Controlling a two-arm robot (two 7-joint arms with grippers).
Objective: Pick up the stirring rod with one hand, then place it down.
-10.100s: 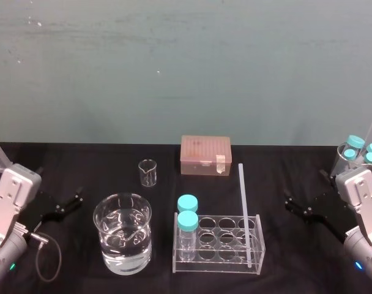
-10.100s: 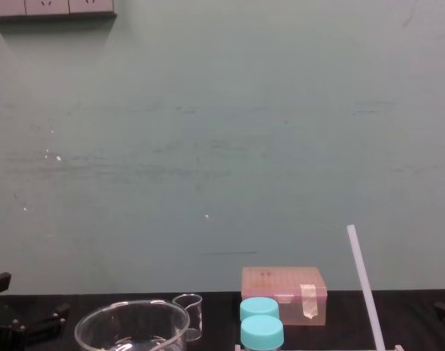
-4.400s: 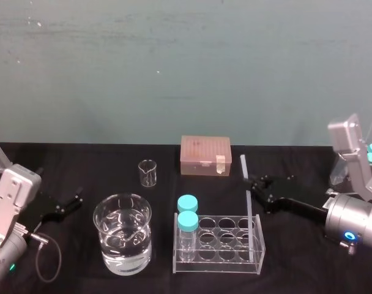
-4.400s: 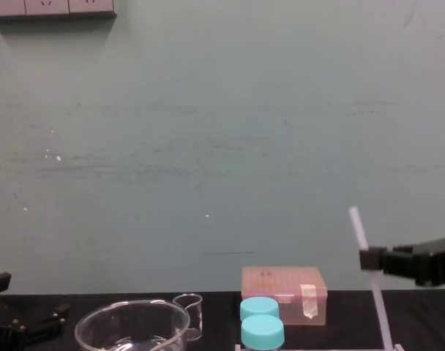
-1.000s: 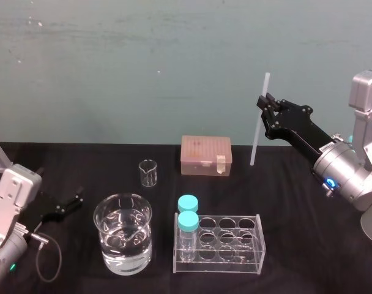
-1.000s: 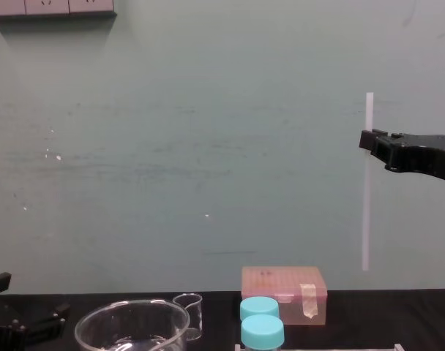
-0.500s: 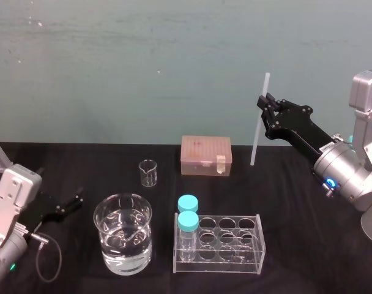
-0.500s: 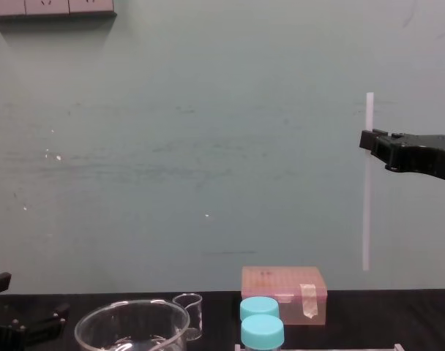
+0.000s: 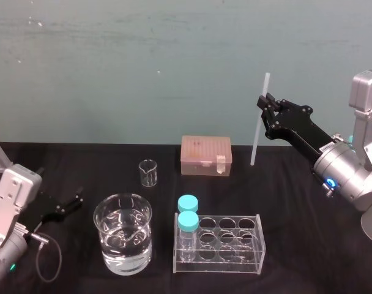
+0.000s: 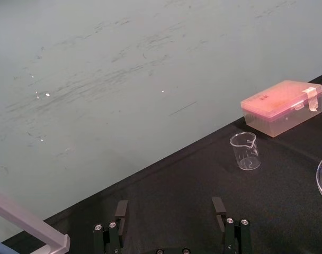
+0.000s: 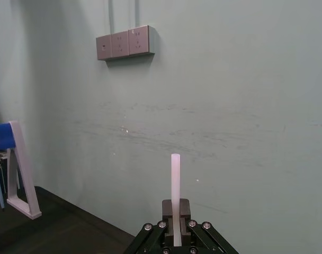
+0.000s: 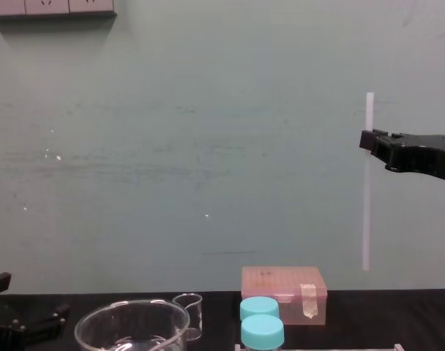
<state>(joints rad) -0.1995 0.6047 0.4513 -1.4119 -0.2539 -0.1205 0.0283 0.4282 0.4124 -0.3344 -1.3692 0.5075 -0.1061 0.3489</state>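
The rod [image 9: 258, 131] is hanging nearly upright in the air, clear of the table, at about 1 o'clock from the clear rack [image 9: 235, 258] and 3 o'clock from the pink box [image 9: 205, 155]. The right gripper [image 9: 262, 105] is clenching it around its upper third. Setting it down well probably means lowering slowly, holding it vertical, steering its lower tip away from the jars [image 9: 187, 213], and letting go only once it is resting. The left gripper [image 9: 73, 201] is sitting parked at 9 o'clock, jaws released.
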